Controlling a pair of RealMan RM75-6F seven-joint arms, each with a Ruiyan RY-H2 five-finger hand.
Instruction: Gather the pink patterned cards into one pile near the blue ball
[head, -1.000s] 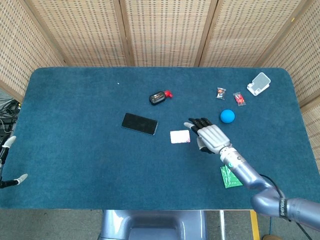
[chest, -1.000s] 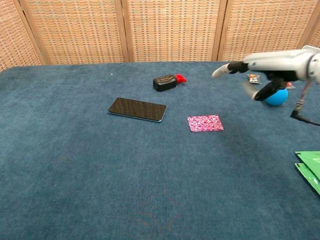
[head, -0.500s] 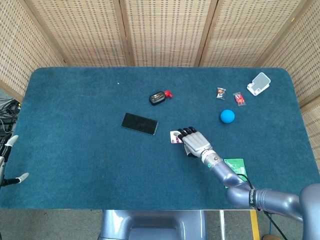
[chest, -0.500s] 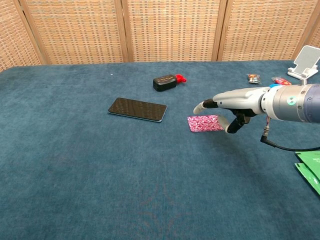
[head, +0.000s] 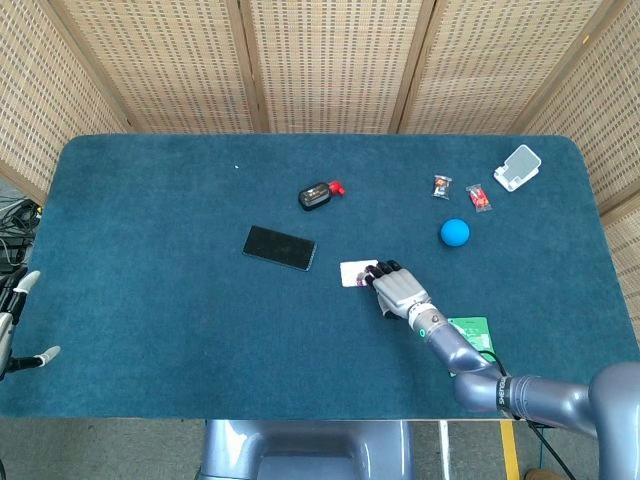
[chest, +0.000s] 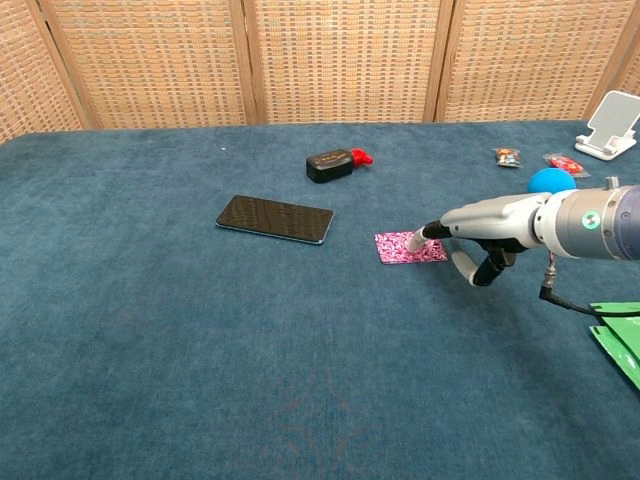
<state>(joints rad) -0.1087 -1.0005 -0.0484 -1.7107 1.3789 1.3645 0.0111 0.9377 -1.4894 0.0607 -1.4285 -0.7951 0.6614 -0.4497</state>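
Observation:
One pink patterned card (chest: 408, 247) lies flat on the blue table, right of centre; in the head view the card (head: 353, 273) looks pale on top. My right hand (chest: 483, 233) reaches in from the right with its fingers stretched out, and a fingertip (chest: 430, 233) touches the card's top face. It holds nothing. In the head view the right hand (head: 398, 290) covers the card's right end. The blue ball (chest: 552, 180) sits behind the hand, further right, and the ball (head: 455, 232) is a short way from the card. My left hand (head: 20, 318) shows only at the table's left edge, with its fingers apart.
A black phone (chest: 274, 218) lies left of the card. A black object with a red cap (chest: 335, 163) sits behind it. Two snack wrappers (chest: 508, 156) and a white phone stand (chest: 610, 125) are at the back right. Green packets (chest: 620, 335) lie at the near right.
My right hand sank from above the card's right end until a fingertip touched the card's top face. The card and the left hand stayed put.

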